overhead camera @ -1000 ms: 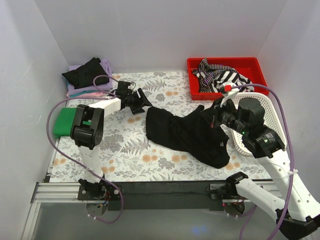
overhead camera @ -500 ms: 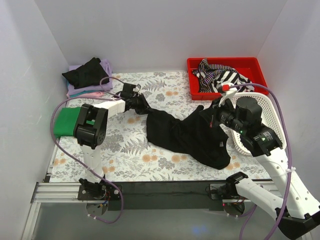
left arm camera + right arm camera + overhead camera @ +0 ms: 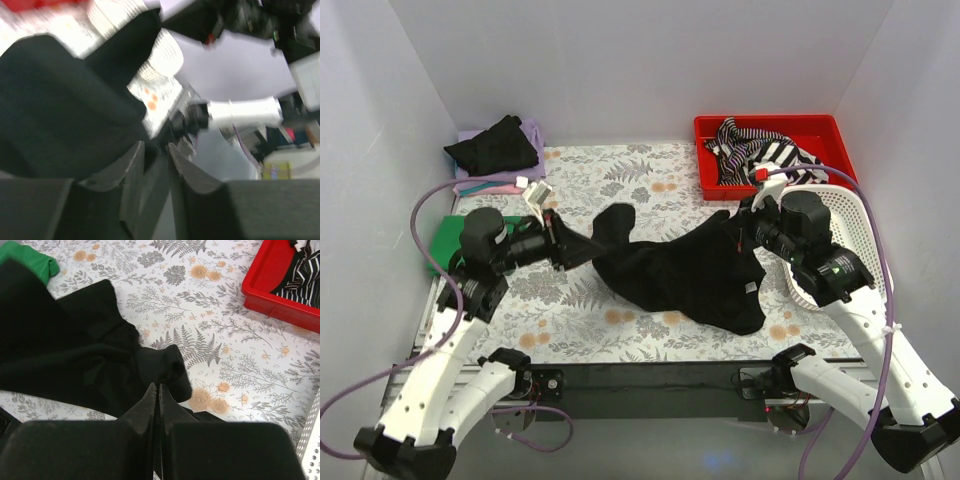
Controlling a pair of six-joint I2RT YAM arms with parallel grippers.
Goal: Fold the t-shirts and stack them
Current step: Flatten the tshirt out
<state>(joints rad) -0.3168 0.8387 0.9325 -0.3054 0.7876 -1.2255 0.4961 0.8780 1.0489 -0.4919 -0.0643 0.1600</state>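
Note:
A crumpled black t-shirt lies across the middle of the floral table covering. My right gripper is shut on a fold at its right end; in the right wrist view the gripper pinches black cloth. My left gripper points at the shirt's left edge, below a sleeve. In the left wrist view that gripper stands slightly open, with black cloth just to its left and none clearly between the fingers. The view is blurred.
A stack with a black shirt on lilac and pink sits back left. A green shirt lies by the left arm. A red bin holds a striped shirt. A white mesh basket is on the right.
The left arm has swung back toward the near left, and the shirt's left end has shifted left with it. Its jaws closed on the cloth, then parted a little. The right gripper stayed shut.

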